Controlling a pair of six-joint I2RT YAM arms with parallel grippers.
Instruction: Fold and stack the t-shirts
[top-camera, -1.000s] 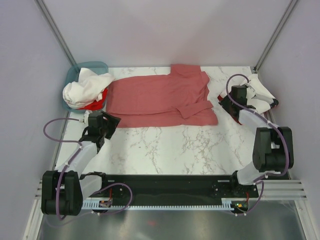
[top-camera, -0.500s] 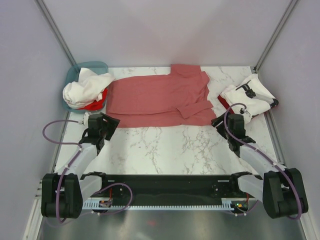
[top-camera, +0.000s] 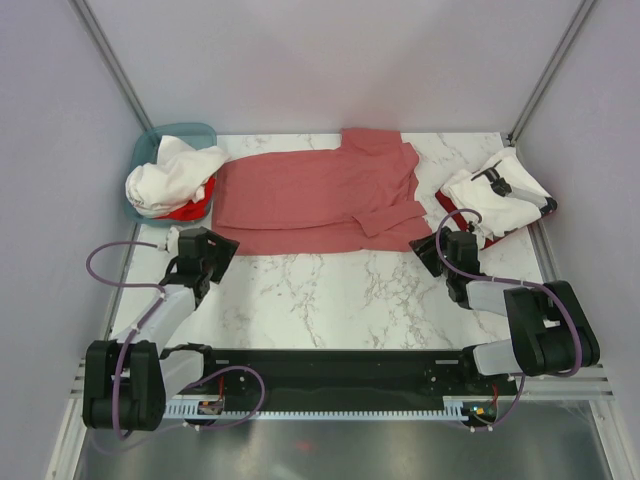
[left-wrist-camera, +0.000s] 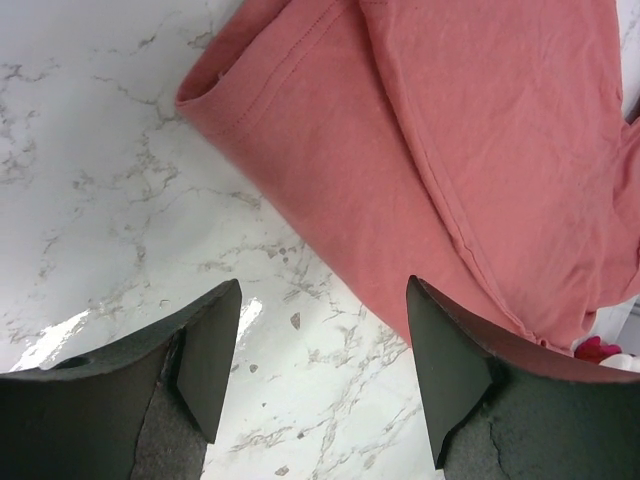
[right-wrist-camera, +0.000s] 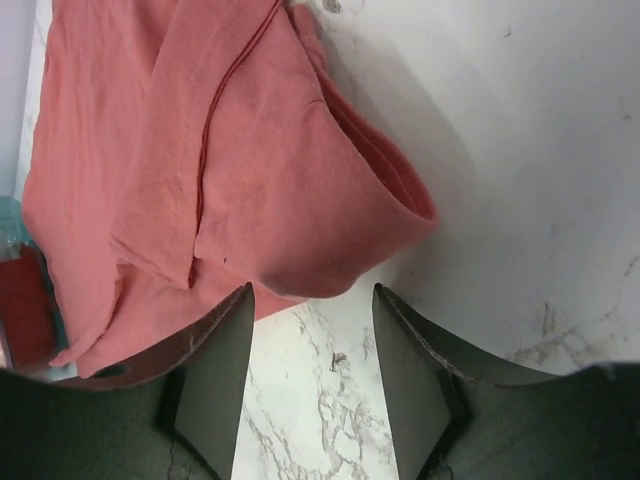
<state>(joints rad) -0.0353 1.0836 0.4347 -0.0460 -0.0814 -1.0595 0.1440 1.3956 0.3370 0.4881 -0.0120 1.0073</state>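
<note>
salmon t-shirt (right-wrist-camera: 250, 150), beyond right gripper (right-wrist-camera: 312, 292) (jaws apart)

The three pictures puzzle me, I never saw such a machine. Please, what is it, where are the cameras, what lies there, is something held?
Two robot arms stand at the near edge of a marble table. One picture looks down from above and behind; the other two come from a camera on each wrist. A salmon-red t-shirt lies flat, crumpled shirts fill a teal basket on the left, folded white shirts lie on the right. The left fingers and right fingers are open and hold nothing.
</note>
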